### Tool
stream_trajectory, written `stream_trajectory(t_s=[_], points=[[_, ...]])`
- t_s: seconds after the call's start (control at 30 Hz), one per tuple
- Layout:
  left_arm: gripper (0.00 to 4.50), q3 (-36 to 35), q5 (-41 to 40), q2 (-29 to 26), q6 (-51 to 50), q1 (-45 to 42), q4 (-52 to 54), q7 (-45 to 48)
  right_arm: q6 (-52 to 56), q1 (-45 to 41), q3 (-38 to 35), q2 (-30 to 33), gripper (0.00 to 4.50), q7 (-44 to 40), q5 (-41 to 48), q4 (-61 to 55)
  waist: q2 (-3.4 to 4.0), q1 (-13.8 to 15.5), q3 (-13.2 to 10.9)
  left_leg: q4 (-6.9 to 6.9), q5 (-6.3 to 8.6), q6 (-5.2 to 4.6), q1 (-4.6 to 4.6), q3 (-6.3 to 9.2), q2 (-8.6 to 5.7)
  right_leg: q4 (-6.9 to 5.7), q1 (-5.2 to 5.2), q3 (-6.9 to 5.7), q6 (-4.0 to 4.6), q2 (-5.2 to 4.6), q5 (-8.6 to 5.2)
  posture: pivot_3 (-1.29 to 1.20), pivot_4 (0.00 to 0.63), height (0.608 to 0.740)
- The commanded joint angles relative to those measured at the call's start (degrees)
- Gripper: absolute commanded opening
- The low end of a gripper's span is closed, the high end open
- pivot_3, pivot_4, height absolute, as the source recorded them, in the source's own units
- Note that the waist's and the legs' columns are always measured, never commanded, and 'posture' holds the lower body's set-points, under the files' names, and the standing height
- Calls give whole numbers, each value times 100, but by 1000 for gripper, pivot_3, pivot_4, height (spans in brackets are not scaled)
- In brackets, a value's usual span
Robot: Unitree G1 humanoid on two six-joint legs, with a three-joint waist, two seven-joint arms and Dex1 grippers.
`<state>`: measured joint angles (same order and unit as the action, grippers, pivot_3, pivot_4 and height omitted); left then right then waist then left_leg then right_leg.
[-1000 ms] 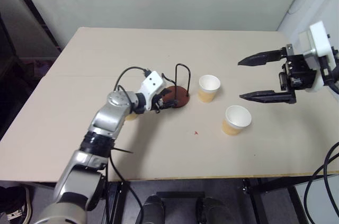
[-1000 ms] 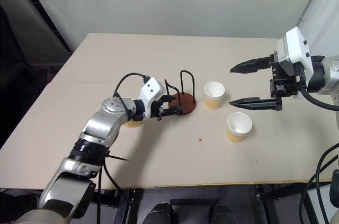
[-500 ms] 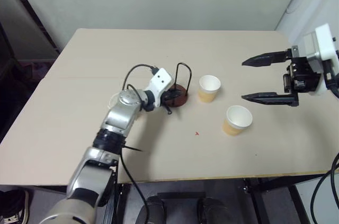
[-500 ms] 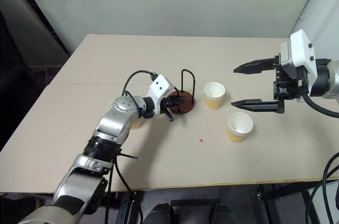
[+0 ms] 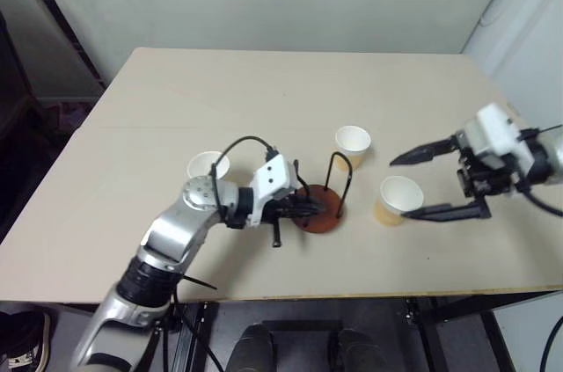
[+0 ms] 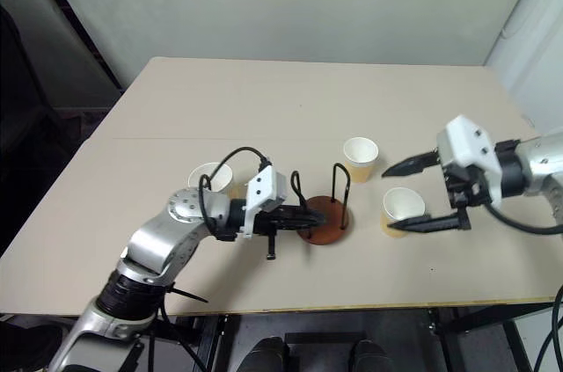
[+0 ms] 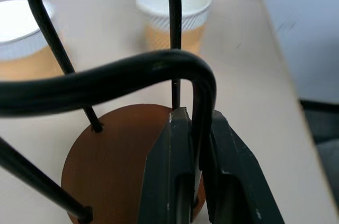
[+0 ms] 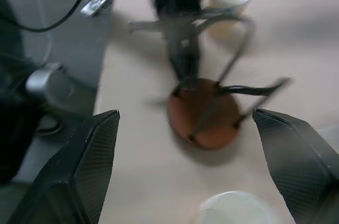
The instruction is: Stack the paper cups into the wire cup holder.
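The wire cup holder (image 5: 320,212), black loops on a reddish-brown disc, stands near the table's front edge. My left gripper (image 5: 297,208) is shut on one of its wire loops; in the left wrist view the fingers (image 7: 170,167) pinch the wire above the disc (image 7: 116,166). Three paper cups stand upright: one on the left (image 5: 207,165), one behind the holder (image 5: 352,144), one to its right (image 5: 396,199). My right gripper (image 5: 401,189) is open, its fingers spread on either side of the right cup, apart from it.
The pale tabletop (image 5: 132,108) stretches wide behind and to the left of the cups. Its front edge (image 5: 352,288) runs close to the holder. A light wall rises behind the table, and a dark gap lies off its left side.
My left gripper has shut on a wire loop and pulled the holder toward the front edge, uncovering the left cup. My right gripper has come down beside the right cup.
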<state>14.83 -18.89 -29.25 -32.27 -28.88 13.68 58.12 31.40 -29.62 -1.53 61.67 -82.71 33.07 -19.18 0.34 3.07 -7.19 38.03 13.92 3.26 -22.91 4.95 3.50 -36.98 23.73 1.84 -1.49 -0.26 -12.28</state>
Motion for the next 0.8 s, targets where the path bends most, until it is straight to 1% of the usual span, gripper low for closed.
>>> stream_trajectory(t_s=[0.03,0.3,0.43,0.6,0.63,0.77,0.8], points=[[29,161,149,56,205,-35,52,-71,-150,151,194,130,4182,72,-303,-316,2,-11,1,0,-1,-1,4,-2,1,-1,-4,0,-1,0,1,0,150,740],[29,578,377,-102,329,213,40,121,-184,142,234,112,4182,159,-439,-254,2,-21,1,-1,2,-9,10,-18,2,4,-10,10,-4,0,1,0,150,740],[1196,623,440,-115,227,293,-17,-18,-225,115,287,99,4182,185,-566,-179,3,-29,2,-1,5,-13,10,-23,2,5,-9,11,-6,0,-2,0,150,740],[3057,573,585,-117,314,453,54,-202,-304,131,344,127,4182,143,-743,-78,3,-36,2,-1,5,-14,9,-24,4,6,-9,12,-6,0,-2,0,150,740],[3382,438,511,-167,266,547,152,-233,-359,112,422,165,4182,120,-875,3,3,-38,2,-1,5,-14,10,-26,4,6,-9,13,-6,0,-2,0,150,740],[3382,-14,275,-264,117,803,405,-397,-566,91,626,221,4182,22,-1176,244,3,-50,2,-3,6,-15,9,-31,5,6,-6,14,-6,0,-3,0,150,740],[3382,-301,50,-248,12,919,551,-468,-630,64,754,203,4182,-5,-1294,317,3,-53,2,-4,6,-15,10,-31,6,5,-5,14,-6,0,-3,0,150,740]])
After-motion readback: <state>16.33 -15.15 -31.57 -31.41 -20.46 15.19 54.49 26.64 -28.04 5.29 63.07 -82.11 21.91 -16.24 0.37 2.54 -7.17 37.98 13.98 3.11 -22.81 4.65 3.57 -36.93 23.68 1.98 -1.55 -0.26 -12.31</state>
